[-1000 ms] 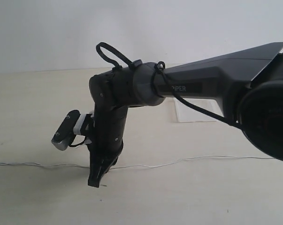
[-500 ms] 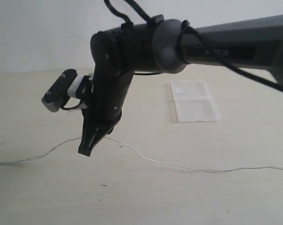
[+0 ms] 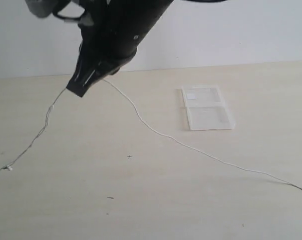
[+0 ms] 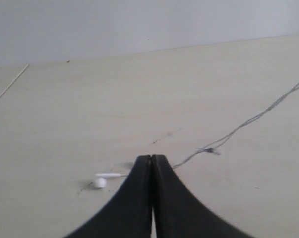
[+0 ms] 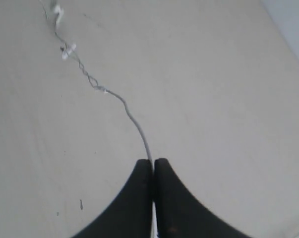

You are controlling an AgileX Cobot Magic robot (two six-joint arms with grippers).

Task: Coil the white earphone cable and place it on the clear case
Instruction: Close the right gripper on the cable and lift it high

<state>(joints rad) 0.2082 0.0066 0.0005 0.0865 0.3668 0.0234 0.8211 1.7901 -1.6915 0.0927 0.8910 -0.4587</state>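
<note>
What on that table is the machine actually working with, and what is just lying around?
Part of the job:
- thin white earphone cable, held up off the table by the shut right gripper
- small white earbud belonging to it
- flat clear plastic case, lying apart from the cable

Just lying about:
- only tiny dark specks on the pale tabletop

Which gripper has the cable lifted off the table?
The right gripper: its shut jaws pinch the cable, which hangs down to the table on both sides. The left gripper, also shut, is held well above the table.
</note>
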